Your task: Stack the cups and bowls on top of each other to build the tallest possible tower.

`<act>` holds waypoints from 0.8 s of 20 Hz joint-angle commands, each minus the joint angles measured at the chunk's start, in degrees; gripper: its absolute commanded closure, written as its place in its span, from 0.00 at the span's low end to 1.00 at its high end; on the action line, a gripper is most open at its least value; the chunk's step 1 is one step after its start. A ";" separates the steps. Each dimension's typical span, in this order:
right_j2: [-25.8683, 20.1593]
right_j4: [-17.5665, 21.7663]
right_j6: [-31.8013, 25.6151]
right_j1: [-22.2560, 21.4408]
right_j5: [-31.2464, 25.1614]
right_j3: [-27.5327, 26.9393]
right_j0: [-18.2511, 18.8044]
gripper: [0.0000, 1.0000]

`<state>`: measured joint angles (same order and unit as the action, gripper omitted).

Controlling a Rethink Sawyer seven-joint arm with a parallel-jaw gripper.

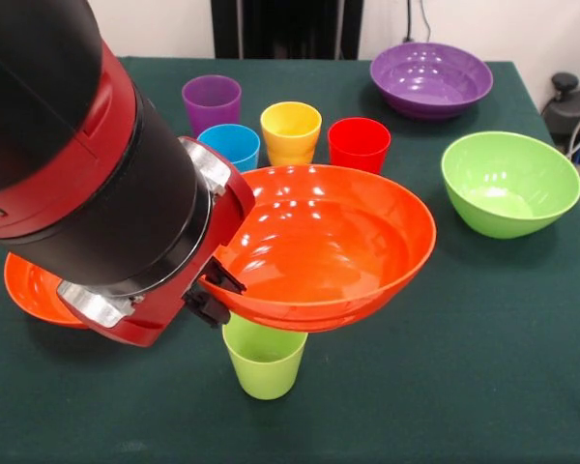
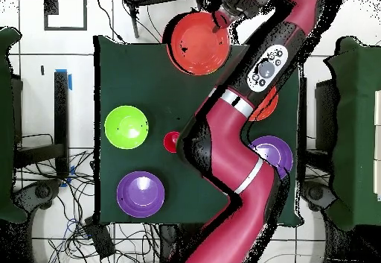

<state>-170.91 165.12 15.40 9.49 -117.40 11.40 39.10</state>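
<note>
Nearest the front camera we see the light green cup [image 1: 264, 362], upright on the green desk [image 1: 483, 367]; a wide orange bowl [image 1: 324, 246] is held tilted in the air above it, apart from the cup, near the desk's front edge in that view. We see the pincer [image 1: 211, 292] at the bowl's left rim, its dark fingers [image 1: 222, 277] clenched on that rim, the red and black arm [image 1: 87, 164] behind it.

We count five cups in the front view: besides the green one, purple [image 1: 212, 101], blue [image 1: 230, 145], yellow [image 1: 291, 131] and red [image 1: 359, 143], grouped close together behind the green one. We count five bowls across the two views: two orange, the second [image 1: 39, 290] lying partly hidden beneath the arm; one light green bowl [image 1: 509, 184] at the right; and two purple, one [image 1: 431, 79] at the far right corner and another [image 2: 272, 153] that we see only from overhead, partly under the arm. We can read no brand, label or writing on any piece.
</note>
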 commanded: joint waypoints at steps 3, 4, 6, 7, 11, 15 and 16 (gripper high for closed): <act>10.74 5.70 -6.17 -1.84 -4.16 -6.92 -0.35 1.00; 10.95 5.70 -6.48 -1.87 -4.26 -6.85 -0.37 1.00; 11.47 5.71 -6.97 -1.97 -4.48 -6.67 -0.41 1.00; 11.85 5.71 -7.25 -2.05 -4.68 -6.54 -0.45 1.00; 13.90 5.74 -8.31 -2.47 -5.53 -5.85 -0.65 1.00; 14.24 5.74 -8.05 -2.43 -6.27 -5.74 -0.86 1.00; 14.48 5.74 -8.00 -2.48 -6.26 -5.65 -0.94 1.00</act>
<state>-166.30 165.82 15.40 9.30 -117.42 11.40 39.10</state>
